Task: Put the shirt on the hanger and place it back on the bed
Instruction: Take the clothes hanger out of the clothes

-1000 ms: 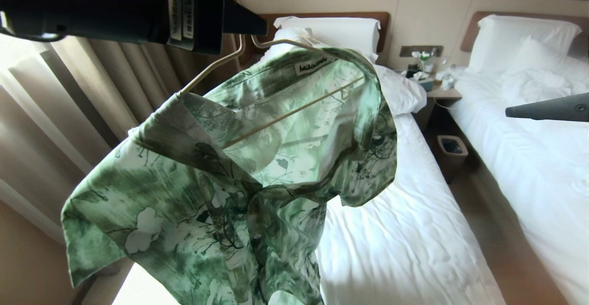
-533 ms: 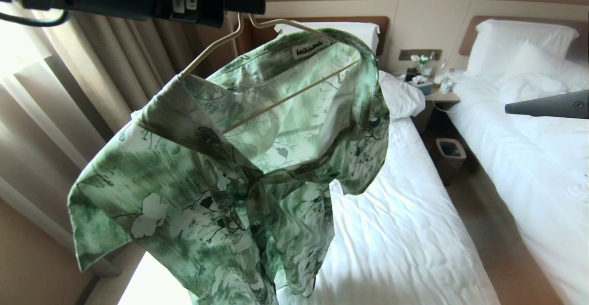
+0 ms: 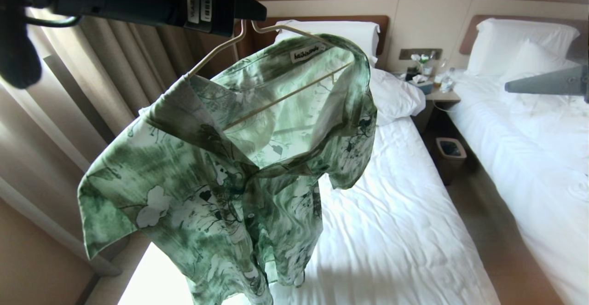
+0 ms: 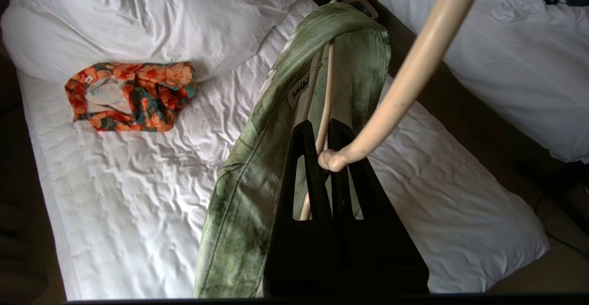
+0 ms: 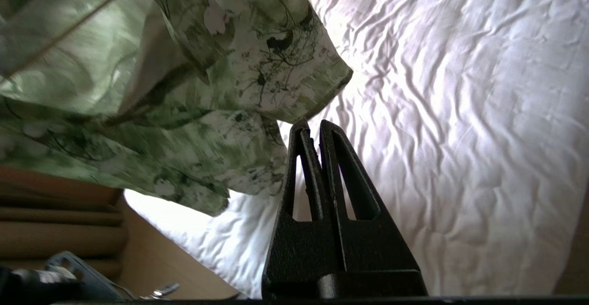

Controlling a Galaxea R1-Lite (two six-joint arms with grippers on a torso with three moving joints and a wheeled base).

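Below left tool [image 4: 322, 132]: hanger [image 3: 216, 52] neck pinched between closed fingers, shirt [image 3: 239, 158] draped on it, hanging clear above bed [image 3: 395, 231]. Hanger bar slants away from tool toward pillows. Bed lies straight beneath; lowering is left arm's job. Right tool [image 5: 313, 128] closed, empty, just beside sleeve hem, apart from it.

An orange-and-green patterned garment [image 4: 131, 95] lies crumpled just before a large white pillow [image 4: 152, 15]. Beige curtains [image 3: 115, 75] hang on the left. On the right stands a second white bed [image 3: 534, 158]. Between the beds a cluttered nightstand [image 3: 437, 94] stands at the far wall, a small waste bin [image 3: 451, 151] on the floor before it.
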